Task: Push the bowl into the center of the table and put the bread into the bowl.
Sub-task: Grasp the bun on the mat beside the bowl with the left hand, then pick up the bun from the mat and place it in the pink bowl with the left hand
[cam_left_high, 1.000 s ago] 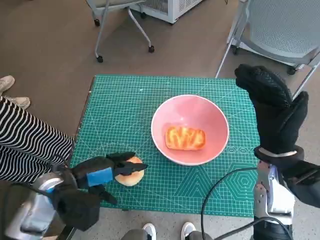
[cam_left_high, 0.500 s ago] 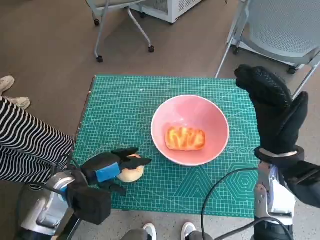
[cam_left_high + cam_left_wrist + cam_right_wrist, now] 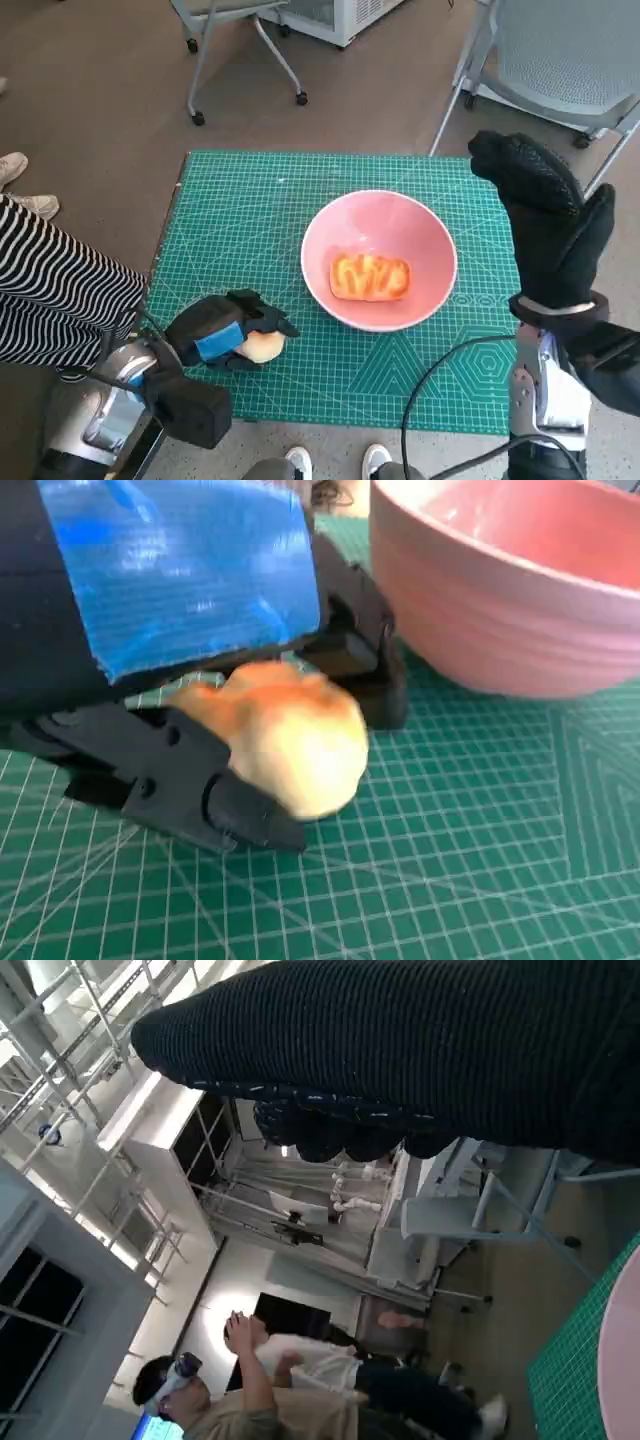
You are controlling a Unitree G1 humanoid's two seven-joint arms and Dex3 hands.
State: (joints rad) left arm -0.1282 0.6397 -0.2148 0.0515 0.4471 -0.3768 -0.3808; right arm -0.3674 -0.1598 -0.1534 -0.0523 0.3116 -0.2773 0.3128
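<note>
The bread (image 3: 263, 346) sits on the near left of the tabletop (image 3: 240, 220) beside the pink bowl (image 3: 380, 258), and the left robot hand (image 3: 222, 330) has now closed around it, ready to lift.

Brown floor (image 3: 90, 90) beyond the table, speckled grey on the near side, green grid cutting mat (image 3: 240, 220) over the small table, wheeled chair base (image 3: 240, 60) beyond it, grey mesh chair (image 3: 560, 50) far right, striped trouser leg (image 3: 50, 290) at left, bright ceiling strip lights (image 3: 130, 1110) overhead
</note>
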